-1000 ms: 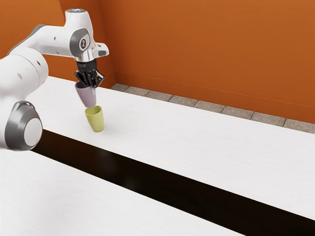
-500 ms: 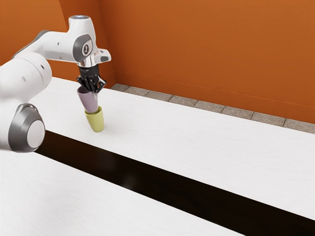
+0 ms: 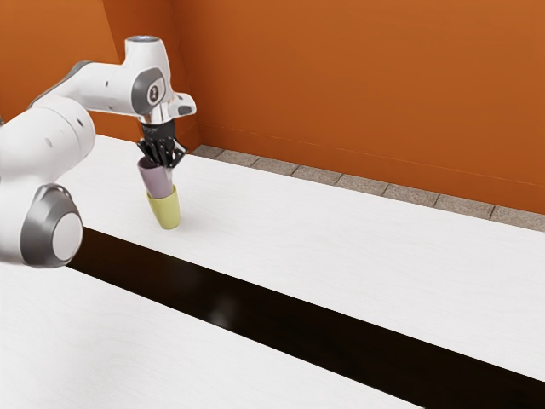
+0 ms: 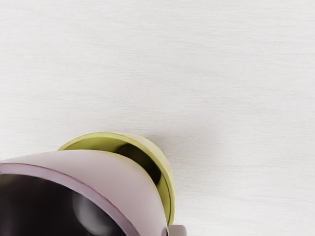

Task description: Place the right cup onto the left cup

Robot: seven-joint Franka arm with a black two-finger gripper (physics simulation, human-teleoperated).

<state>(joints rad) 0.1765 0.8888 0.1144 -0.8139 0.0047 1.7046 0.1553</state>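
Mauve cup (image 3: 155, 180), partly inside green cup (image 3: 166, 213), rim gap

The arm (image 3: 77, 136) is glossy white, with smooth, rounded, tube-like housings and a thin seam around the thick lower segment (image 3: 60, 128). A broad grey collar (image 3: 40, 230) frames a pale round cap (image 3: 67, 235). Nearer the claw (image 3: 164, 163), a dark grey joint cover (image 3: 146, 86) bears a small black-and-white oval marking (image 3: 155, 95). The white top housing (image 3: 146, 55) ends in a grey-rimmed disc (image 3: 143, 39). The claw is black, with angular, jointed links.
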